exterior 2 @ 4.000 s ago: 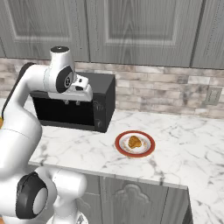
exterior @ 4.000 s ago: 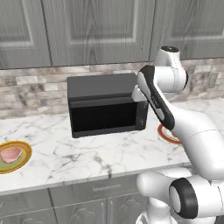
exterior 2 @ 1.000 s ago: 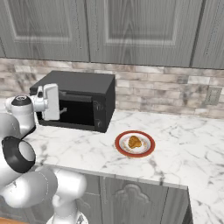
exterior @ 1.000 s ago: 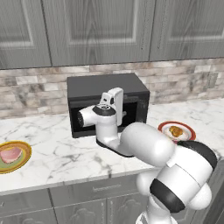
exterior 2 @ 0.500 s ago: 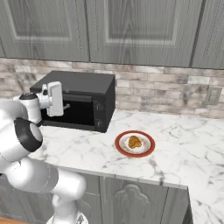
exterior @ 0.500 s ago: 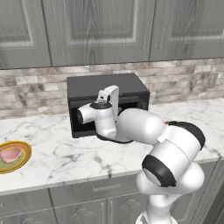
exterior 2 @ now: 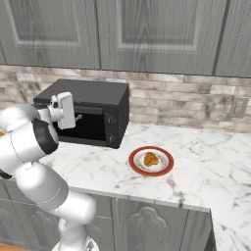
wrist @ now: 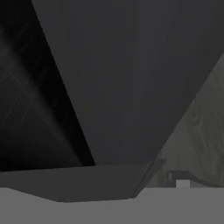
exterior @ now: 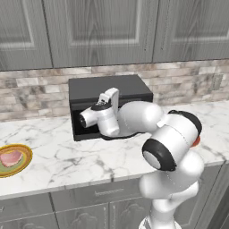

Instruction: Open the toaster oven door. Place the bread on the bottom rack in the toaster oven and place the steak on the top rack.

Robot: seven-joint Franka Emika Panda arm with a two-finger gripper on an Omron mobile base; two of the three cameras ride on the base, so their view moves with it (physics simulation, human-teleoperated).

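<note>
Hovering against the front of the toaster oven (exterior: 109,89), the tool (exterior 2: 76,117) sits at the upper left part of the toaster oven door (exterior 2: 90,126), its white hand block pressed close to the black face. Its finger tips are hard to make out in either base view, and the hand view offers mostly dark oven panels at close range — yet the jaws stand spread wide, with nothing between them. Whether they touch the door I cannot tell.

Behind the tool, the door looks shut and upright, its dark window flush with the front of the box. The racks inside cannot be seen through it.

Seen from the right base view, the oven stands at the back of the marbled surface (exterior 2: 196,162), against the stone-tile wall, beneath grey cabinets (exterior 2: 147,29). To the right of the oven, near its front corner but apart from it, lies a red-rimmed plate (exterior 2: 133,159) carrying the bread (exterior 2: 150,159) — a small tan-orange piece at the plate's middle.

To the left of the oven, well apart from it in the left base view, a yellow-green plate (exterior: 24,163) rests close to the edge of the surface, cut off by the frame. On it lies the steak (exterior: 10,158), a pink slab.
</note>
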